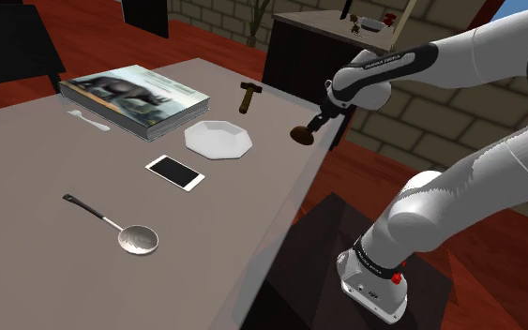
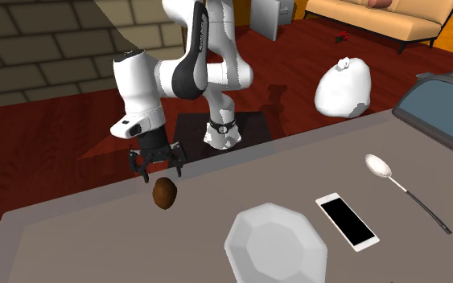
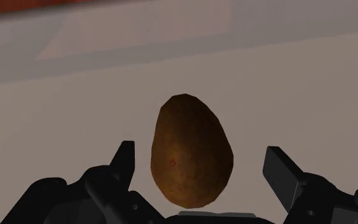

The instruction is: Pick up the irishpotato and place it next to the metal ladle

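Note:
A brown potato [image 1: 302, 137] lies near the grey table's [image 1: 37, 262] edge on the shoulder view's right. My gripper [image 1: 320, 120] hangs just above it, open. In the second exterior view the gripper [image 2: 158, 166] hovers over the potato [image 2: 165, 193]. In the wrist view the potato [image 3: 190, 149] sits between the two black fingers [image 3: 123, 162], which stand apart and do not touch it. The metal ladle [image 1: 138, 238] lies at the table's near side in the shoulder view; the second exterior view has the ladle [image 2: 380, 167] at the far right.
Between potato and ladle lie a white octagonal plate [image 1: 218, 139] and a phone [image 1: 174, 172]. A large book [image 1: 132, 98], a small white utensil [image 1: 88, 119] and a hammer [image 1: 248, 94] lie farther back. The table edge runs right beside the potato.

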Robot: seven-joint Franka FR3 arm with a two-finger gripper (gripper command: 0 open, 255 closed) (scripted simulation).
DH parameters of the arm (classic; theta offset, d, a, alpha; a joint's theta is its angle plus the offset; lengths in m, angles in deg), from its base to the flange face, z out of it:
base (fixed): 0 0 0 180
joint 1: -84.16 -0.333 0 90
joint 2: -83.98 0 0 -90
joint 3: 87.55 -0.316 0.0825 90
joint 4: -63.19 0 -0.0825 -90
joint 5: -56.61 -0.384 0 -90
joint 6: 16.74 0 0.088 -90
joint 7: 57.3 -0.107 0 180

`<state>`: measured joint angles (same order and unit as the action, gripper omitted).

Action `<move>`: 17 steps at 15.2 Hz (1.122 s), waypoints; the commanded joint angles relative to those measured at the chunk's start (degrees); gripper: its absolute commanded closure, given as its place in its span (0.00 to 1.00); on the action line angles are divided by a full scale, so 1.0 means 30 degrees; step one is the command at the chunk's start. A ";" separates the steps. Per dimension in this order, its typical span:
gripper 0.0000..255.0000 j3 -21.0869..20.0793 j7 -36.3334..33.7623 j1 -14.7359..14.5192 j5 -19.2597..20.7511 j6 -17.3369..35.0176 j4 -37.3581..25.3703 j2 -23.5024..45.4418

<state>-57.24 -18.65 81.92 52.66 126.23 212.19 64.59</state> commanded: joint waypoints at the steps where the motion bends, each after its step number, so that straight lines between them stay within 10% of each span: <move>1: 0.00 0.0290 0.0445 -0.0313 -0.0465 0.0616 0.0030 0.0585; 13: 0.00 0.0750 0.1282 -0.1060 -0.1641 0.1905 0.0184 0.1852; 14: 1.00 0.0750 0.1282 -0.1060 -0.1641 0.1905 0.0184 0.1852; 17: 1.00 0.0751 0.1283 -0.1058 -0.1639 0.1903 0.0184 0.1850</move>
<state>-54.98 -14.79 78.75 47.73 131.97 212.70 70.13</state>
